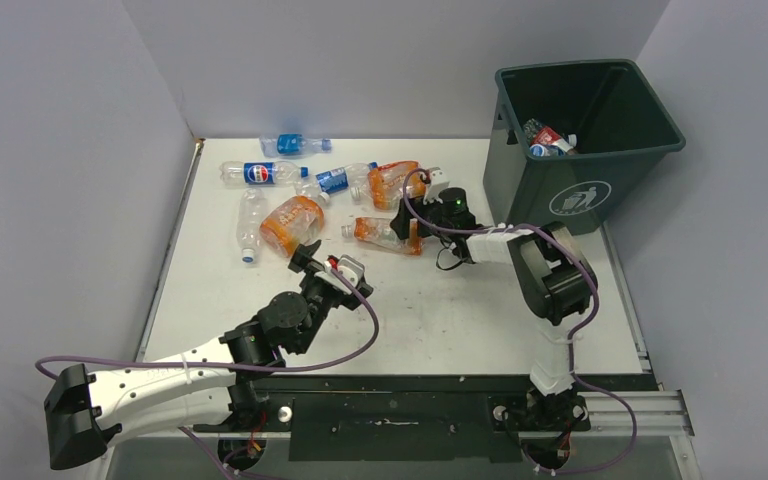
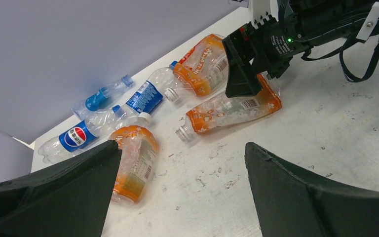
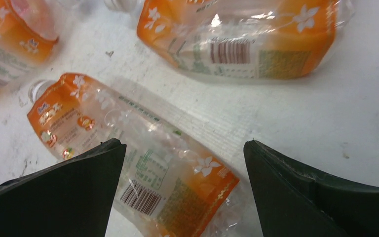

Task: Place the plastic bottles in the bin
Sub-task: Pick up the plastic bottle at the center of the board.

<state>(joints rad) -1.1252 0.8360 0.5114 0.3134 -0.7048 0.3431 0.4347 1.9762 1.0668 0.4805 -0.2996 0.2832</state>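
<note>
While both arms reach out over the white worktop, the top view shows the bin at the far right with a few binned bottles lying inside it. Seven plastic bottles lie loose on the far half of the worktop: a blue bottle furthest back, a Pepsi bottle, a blue-labelled bottle, a clear bottle and three orange ones. The right hand sits over the near orange bottle, just in front of the far orange bottle. The left hand hangs just beside the left orange bottle.

From the left wrist, the left hand is spread wide and grips nothing; bare worktop lies between its fingers. The left orange bottle lies by the left finger, and the capped neck of the near orange bottle points toward the camera. The right hand comes down onto that bottle's far end.

From the right wrist, the right hand stands apart, its fingers either side of the base end of the near orange bottle, which lies flat and crumpled on the worktop. Whether the fingers touch it cannot be told. The far orange bottle lies beyond, barcode up.
</note>
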